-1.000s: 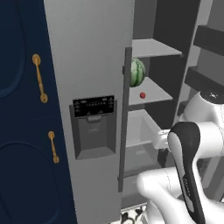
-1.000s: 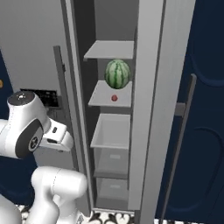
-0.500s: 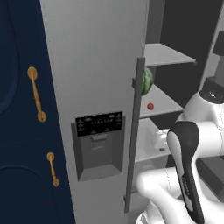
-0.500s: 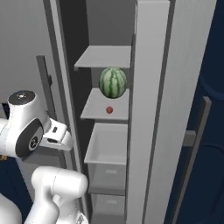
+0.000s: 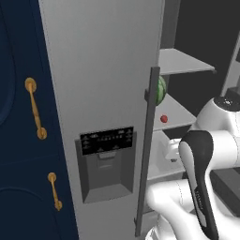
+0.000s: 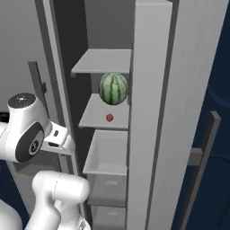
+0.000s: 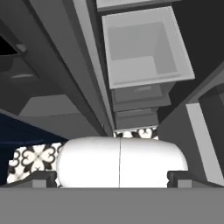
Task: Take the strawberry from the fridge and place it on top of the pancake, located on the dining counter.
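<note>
The fridge (image 5: pixel 103 70) stands close in front, its left door shut and its right side open. The strawberry (image 6: pixel 109 117) is a tiny red fruit on a middle shelf, just below and in front of the striped watermelon (image 6: pixel 113 88). From the left, the strawberry (image 5: pixel 163 119) shows past the door handle (image 5: pixel 147 150), which half hides the watermelon (image 5: pixel 161 90). My gripper (image 7: pixel 111 177) is open with nothing between its fingers, held low and outside the shelves, facing down at the open drawer (image 7: pixel 144 48). The pancake and the dining counter are out of view.
A navy cabinet (image 5: pixel 18 154) with gold handles (image 5: pixel 35 108) flanks the fridge on the left. The opened right door (image 6: pixel 188 90) and its handle (image 6: pixel 205 152) stand to the right of the shelves. A grey drawer (image 6: pixel 110 155) juts out below the strawberry's shelf. Patterned floor tiles (image 7: pixel 37 157) lie below.
The whole picture has shifted and grown in both base views, so the base has driven nearer the fridge. The arm's pose and the open gripper look unchanged.
</note>
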